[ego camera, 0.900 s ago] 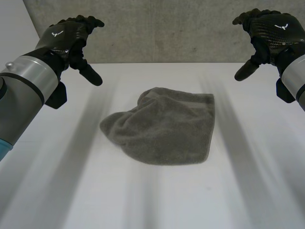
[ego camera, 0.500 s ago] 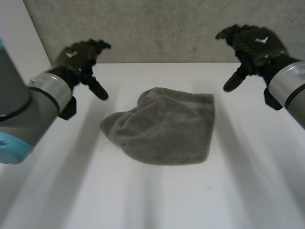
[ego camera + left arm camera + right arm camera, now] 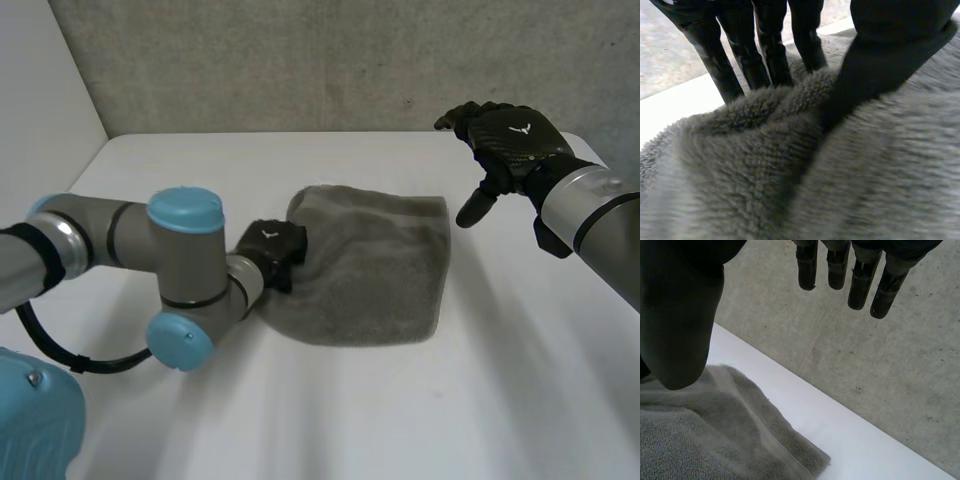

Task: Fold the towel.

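A grey fluffy towel (image 3: 370,270) lies crumpled in the middle of the white table (image 3: 450,420), its left part bunched. My left hand (image 3: 272,248) is down on the towel's left edge. In the left wrist view its fingers (image 3: 765,45) reach behind a raised ridge of towel (image 3: 790,175) while the thumb presses in from the front, pinching that ridge. My right hand (image 3: 505,145) hovers open in the air beside the towel's far right corner, apart from the cloth. In the right wrist view its straight fingers (image 3: 860,280) hang above that towel corner (image 3: 700,440).
A grey concrete wall (image 3: 330,60) runs along the table's far edge. My left arm (image 3: 180,260) lies low across the table's left side. Bare table spreads in front of the towel and to its right.
My left arm has swung down and inward from the air to the towel's left edge, and its hand has closed on the cloth. My right hand has drifted lower and toward the towel, still open.
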